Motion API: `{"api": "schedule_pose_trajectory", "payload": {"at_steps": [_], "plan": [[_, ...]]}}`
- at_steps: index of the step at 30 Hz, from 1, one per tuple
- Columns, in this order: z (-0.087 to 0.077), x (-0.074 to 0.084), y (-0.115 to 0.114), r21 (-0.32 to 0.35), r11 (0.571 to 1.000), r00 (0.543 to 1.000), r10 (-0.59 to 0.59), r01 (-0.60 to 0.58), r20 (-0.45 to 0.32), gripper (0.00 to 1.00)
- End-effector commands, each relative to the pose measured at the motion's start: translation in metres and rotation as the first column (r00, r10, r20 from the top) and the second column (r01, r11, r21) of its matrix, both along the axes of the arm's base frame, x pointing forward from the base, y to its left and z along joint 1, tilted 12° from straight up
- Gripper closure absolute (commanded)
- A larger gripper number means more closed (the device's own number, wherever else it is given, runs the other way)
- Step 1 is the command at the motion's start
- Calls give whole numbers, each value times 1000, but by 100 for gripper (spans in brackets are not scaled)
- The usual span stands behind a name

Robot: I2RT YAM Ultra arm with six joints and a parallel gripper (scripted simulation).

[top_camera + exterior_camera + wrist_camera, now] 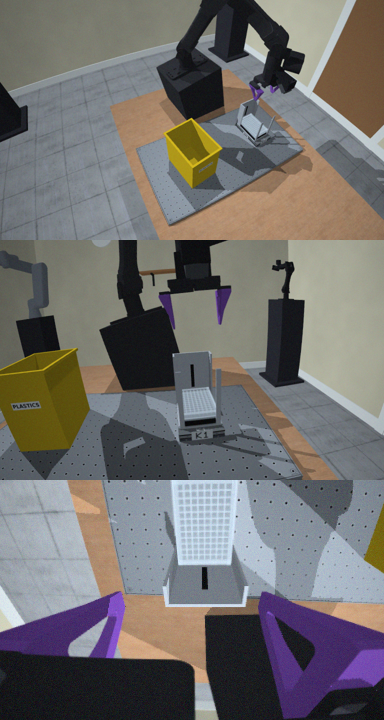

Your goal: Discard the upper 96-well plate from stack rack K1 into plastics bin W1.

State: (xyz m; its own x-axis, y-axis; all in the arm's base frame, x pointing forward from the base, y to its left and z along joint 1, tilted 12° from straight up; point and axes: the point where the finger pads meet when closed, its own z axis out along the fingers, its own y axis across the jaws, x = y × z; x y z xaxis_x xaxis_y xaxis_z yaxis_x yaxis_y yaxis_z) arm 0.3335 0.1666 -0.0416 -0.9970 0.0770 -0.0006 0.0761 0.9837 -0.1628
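The grey stack rack K1 (198,398) stands on the perforated plate, with the white upper 96-well plate (197,403) lying in it; it also shows in the top view (254,124) and the wrist view (204,522). A dark lower plate (199,422) shows under it as a thin band. My gripper (195,307) (263,91) has purple fingers, is open wide and empty, and hangs well above the rack's back wall; the wrist view (190,625) looks down past it. The yellow plastics bin W1 (192,151) (42,398) stands upright at the left.
The arm's black pedestal (191,84) stands behind the rack. The grey perforated plate lies on a brown board. Another black pedestal with a small arm (284,341) stands to the right, off the board.
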Motion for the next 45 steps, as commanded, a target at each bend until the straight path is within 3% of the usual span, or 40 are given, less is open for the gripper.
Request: {"api": "schedule_pose_trajectory", "payload": {"at_steps": [1, 39, 45], "plan": [[9, 5, -7, -41, 998, 999, 42, -42, 12, 0], [9, 5, -7, -41, 998, 999, 42, -42, 12, 0], [0, 5, -9, -41, 998, 999, 42, -42, 12, 0]]}}
